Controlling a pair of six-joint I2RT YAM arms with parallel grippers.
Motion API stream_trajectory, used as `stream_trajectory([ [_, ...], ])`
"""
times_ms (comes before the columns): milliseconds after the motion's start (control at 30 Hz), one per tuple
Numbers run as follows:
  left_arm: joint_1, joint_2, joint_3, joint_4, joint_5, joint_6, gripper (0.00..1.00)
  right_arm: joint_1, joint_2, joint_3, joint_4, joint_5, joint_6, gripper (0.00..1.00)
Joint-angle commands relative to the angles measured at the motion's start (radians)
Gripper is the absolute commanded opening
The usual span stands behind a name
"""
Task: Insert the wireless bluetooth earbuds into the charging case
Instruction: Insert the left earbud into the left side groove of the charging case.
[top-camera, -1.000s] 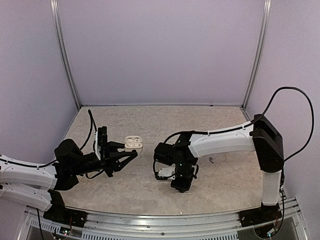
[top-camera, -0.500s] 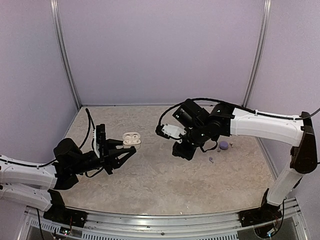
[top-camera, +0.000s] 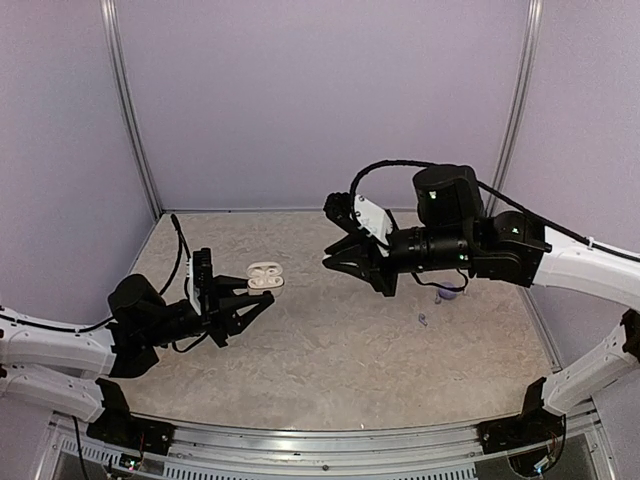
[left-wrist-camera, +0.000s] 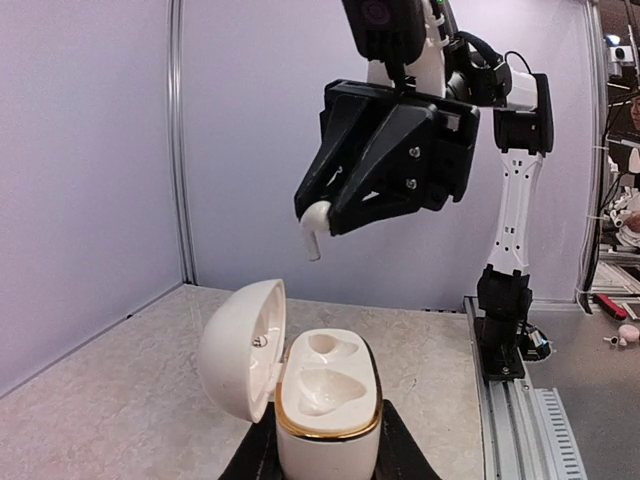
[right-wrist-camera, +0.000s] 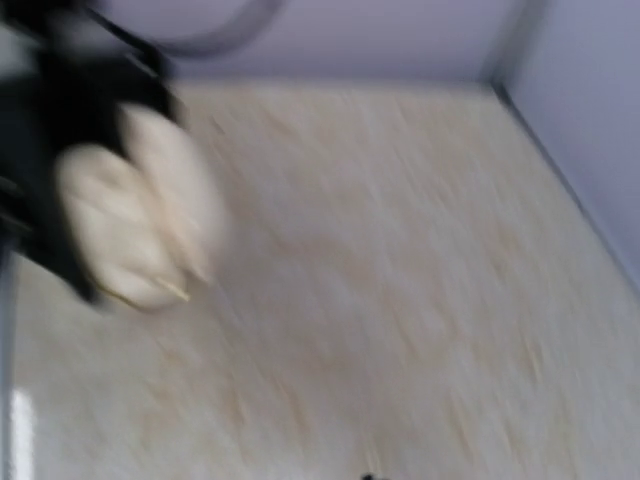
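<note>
My left gripper is shut on the white charging case, holding it above the table's left side. Seen from the left wrist, the case stands upright between the black fingers. Its lid is swung open to the left and both moulded wells are empty. Up and to the right of the case hovers my right gripper, shut on a small whitish earbud with its stem pointing down. The right wrist view is motion-blurred and shows only the pale case at the left.
A rounded purple object lies on the marbled table under the right forearm, half hidden. A tiny pale piece lies just in front of it. Lilac walls and metal posts enclose the table.
The right arm has lifted off the table's front centre and swung up and back, and its gripper now points left at the case. The left gripper has raised the case slightly.
</note>
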Motion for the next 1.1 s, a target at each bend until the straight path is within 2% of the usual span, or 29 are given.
stream_trajectory([
  [0,-0.005,0.009,0.031,0.048,0.032,0.042,0.04,0.044,-0.066,-0.053,0.197,-0.13,-0.053,0.11],
  [167,-0.009,0.025,0.051,0.053,0.047,0.043,0.04,0.084,-0.077,-0.071,0.301,-0.212,-0.066,0.11],
  [533,-0.046,0.049,0.071,0.072,0.032,0.035,0.04,0.116,0.018,-0.072,0.469,-0.238,-0.027,0.11],
  [1067,-0.075,0.037,0.059,0.078,-0.054,0.079,0.04,0.13,0.11,-0.05,0.564,-0.213,0.133,0.1],
])
